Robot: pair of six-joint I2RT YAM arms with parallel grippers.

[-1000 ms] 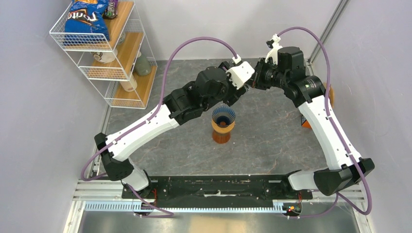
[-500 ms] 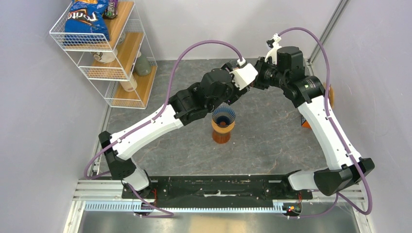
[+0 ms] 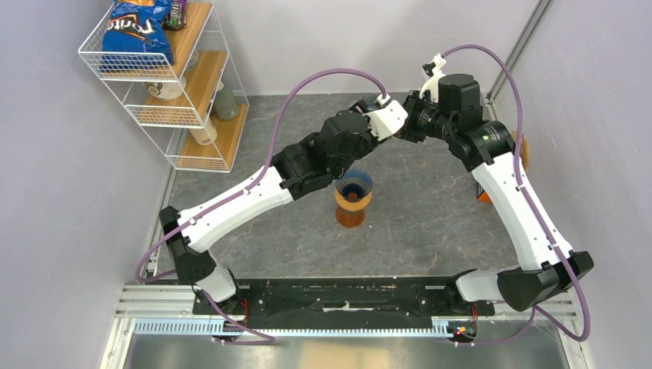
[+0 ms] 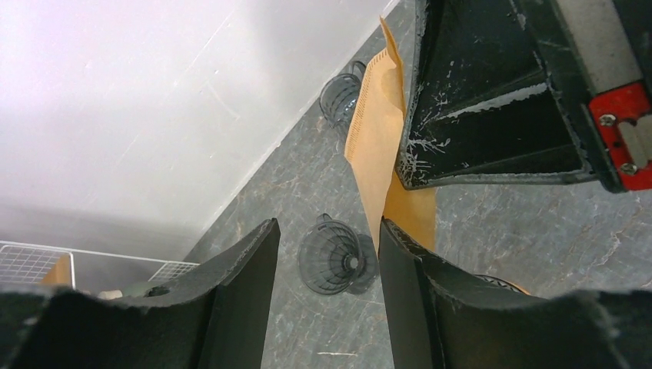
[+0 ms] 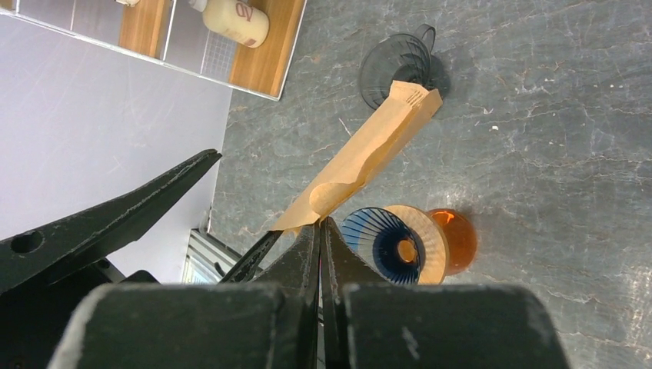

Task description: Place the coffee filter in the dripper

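A brown paper coffee filter (image 5: 370, 147) hangs flat in the air, pinched at its lower corner by my right gripper (image 5: 319, 224), which is shut on it. Below it stands the blue ribbed dripper (image 5: 388, 246) on an orange glass carafe (image 3: 351, 211) at mid-table. My left gripper (image 4: 327, 238) is open and close beside the filter (image 4: 377, 131). The filter's edge runs along the inner face of its right finger (image 4: 415, 292), not clearly between the jaws. From the top camera both grippers meet behind the dripper (image 3: 354, 184), and the filter is hidden.
Two grey see-through drippers lie on the table by the back wall, one (image 4: 334, 257) near, one (image 4: 338, 96) farther. A white wire rack (image 3: 165, 77) with wooden shelves, chips and bottles fills the back left. An orange object (image 3: 483, 194) sits behind the right arm.
My left gripper has moved only a little, still beside the right gripper, and its jaws have narrowed. The right arm and the filter have stayed put.
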